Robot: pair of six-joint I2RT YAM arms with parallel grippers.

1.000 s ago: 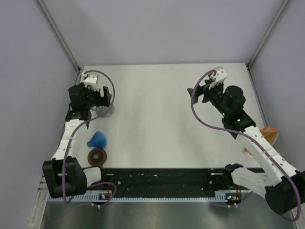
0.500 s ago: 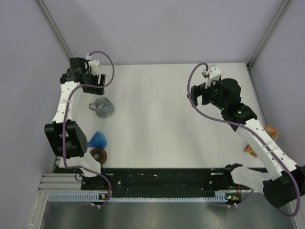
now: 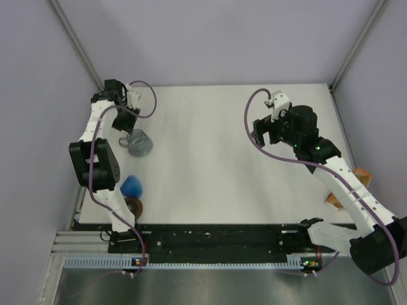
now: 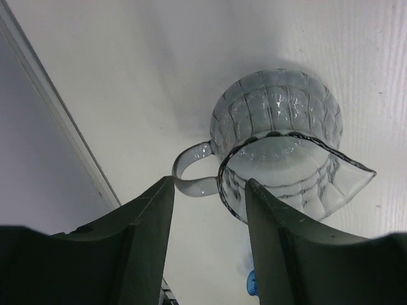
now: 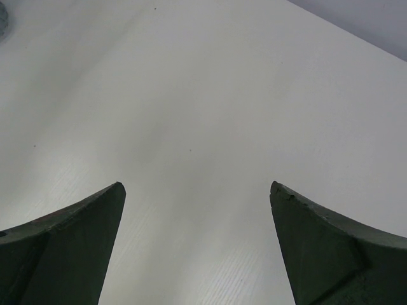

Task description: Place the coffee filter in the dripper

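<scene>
Small blue dripper (image 3: 132, 186), near-left, free-standing

— What's the jug made of?
— On my left wrist feed the jug (image 4: 280, 127) looks like clear, glossy glass, with its wall pressed into a ribbed, tiled pattern.
— And the rest?
— I read the table (image 5: 203, 95) as a matt white sheet with a fine straight grain. The left gripper's fingers (image 4: 137, 254) look like smooth, dark, matt plastic. From overhead, the dripper (image 3: 131, 186) seems to be smooth blue plastic.
</scene>
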